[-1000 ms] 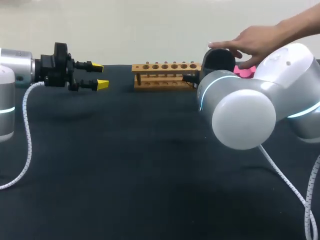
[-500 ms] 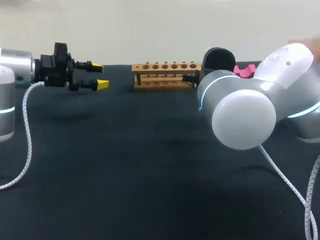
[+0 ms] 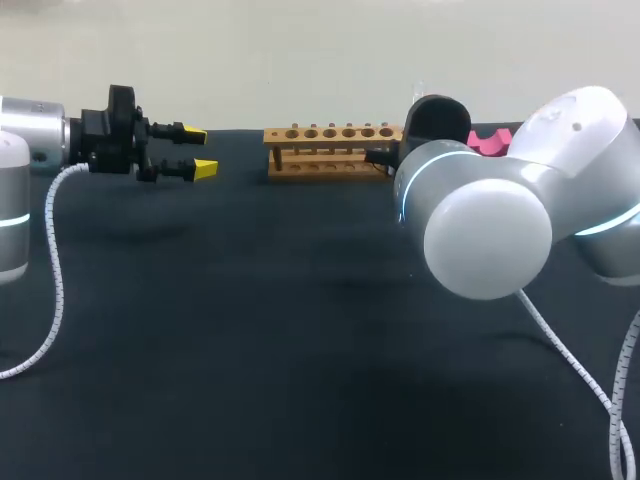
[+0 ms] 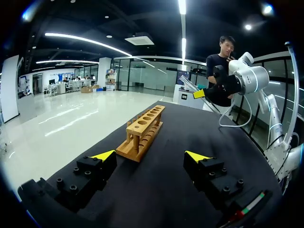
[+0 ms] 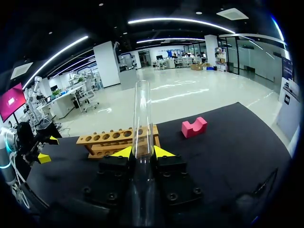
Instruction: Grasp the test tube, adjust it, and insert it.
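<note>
A clear glass test tube (image 5: pixel 142 114) stands between the yellow tips of my right gripper (image 5: pixel 143 152), which is shut on its lower part; its open end sticks out ahead of the fingers. In the head view my right arm (image 3: pixel 485 225) hides that gripper, and only the tube's rim (image 3: pixel 417 89) shows above the black wrist. The wooden rack (image 3: pixel 328 150) with a row of holes stands at the table's far side, just left of the right wrist. My left gripper (image 3: pixel 197 151) hovers open and empty to the rack's left, its tips pointing at the rack (image 4: pixel 145 130).
A pink notched block (image 5: pixel 194 127) lies on the black table right of the rack (image 5: pixel 118 140), also visible behind my right arm (image 3: pixel 488 142). Each arm's white cable hangs down at its side of the table.
A person's hand that reached over my right wrist has pulled away to the right and is gone. The tube's rim now shows above the wrist. Neither arm has moved.
</note>
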`<state>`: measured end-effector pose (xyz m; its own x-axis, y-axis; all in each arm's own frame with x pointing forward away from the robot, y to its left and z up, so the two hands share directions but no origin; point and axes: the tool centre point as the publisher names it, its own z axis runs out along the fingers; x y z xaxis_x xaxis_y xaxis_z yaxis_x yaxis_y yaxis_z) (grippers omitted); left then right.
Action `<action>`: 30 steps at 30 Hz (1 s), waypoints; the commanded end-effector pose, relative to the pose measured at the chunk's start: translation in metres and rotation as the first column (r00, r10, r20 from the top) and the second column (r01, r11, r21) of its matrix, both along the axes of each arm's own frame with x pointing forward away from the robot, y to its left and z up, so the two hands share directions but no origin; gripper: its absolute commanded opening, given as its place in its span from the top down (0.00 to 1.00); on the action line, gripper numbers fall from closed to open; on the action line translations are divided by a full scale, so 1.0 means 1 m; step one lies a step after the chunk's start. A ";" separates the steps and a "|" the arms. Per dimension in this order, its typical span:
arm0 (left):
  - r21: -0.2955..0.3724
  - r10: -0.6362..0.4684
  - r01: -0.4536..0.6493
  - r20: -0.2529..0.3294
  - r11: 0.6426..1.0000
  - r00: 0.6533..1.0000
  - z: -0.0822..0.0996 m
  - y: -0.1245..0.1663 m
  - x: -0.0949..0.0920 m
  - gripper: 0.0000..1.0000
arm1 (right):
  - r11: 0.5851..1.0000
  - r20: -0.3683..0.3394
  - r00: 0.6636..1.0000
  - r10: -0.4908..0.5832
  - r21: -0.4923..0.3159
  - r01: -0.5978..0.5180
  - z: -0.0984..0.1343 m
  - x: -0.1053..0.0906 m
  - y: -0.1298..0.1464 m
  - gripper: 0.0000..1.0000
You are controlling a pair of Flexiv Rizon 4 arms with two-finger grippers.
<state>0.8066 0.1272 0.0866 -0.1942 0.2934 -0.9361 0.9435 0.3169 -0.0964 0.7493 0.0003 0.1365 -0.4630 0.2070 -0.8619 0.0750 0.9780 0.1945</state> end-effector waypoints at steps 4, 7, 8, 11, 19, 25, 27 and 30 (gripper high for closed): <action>-0.003 0.000 0.000 0.004 1.000 1.000 -0.001 0.001 0.000 0.00 | 1.000 0.004 1.000 0.011 -0.007 -0.011 -0.003 0.002 0.001 1.00; -0.003 0.000 0.000 0.004 1.000 1.000 -0.001 0.001 0.000 0.00 | 0.999 0.003 0.999 0.033 -0.032 -0.032 -0.005 0.009 0.007 1.00; -0.003 0.000 0.000 0.004 1.000 1.000 -0.001 0.001 0.000 0.00 | 0.998 -0.002 0.999 0.043 -0.052 -0.043 -0.006 0.011 0.010 1.00; -0.003 0.000 0.000 0.004 1.000 1.000 -0.001 0.001 0.000 0.00 | 0.996 -0.025 0.998 0.052 -0.068 -0.053 -0.010 0.017 0.015 1.00; -0.003 0.000 0.000 0.004 1.000 1.000 -0.001 0.001 0.000 0.00 | 0.986 -0.061 0.994 0.087 -0.134 -0.095 -0.023 0.037 0.028 1.00; -0.003 0.000 0.000 0.004 1.000 1.000 -0.001 0.001 0.000 0.00 | 0.977 -0.089 0.991 0.102 -0.180 -0.116 -0.037 0.048 0.036 1.00; -0.003 0.000 0.000 0.004 1.000 1.000 -0.001 0.001 0.000 0.00 | 0.976 -0.098 0.990 0.103 -0.184 -0.120 -0.041 0.051 0.039 1.00; -0.003 0.000 0.000 0.004 1.000 1.000 -0.001 0.001 0.000 0.00 | 0.976 -0.111 0.988 0.107 -0.180 -0.126 -0.045 0.055 0.043 1.00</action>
<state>0.8066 0.1273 0.0866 -0.1943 0.2934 -0.9360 0.9435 0.3170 -0.0964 0.7943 0.0377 0.0965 -0.5547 -0.0094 -0.8320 -0.0303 0.9995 0.0088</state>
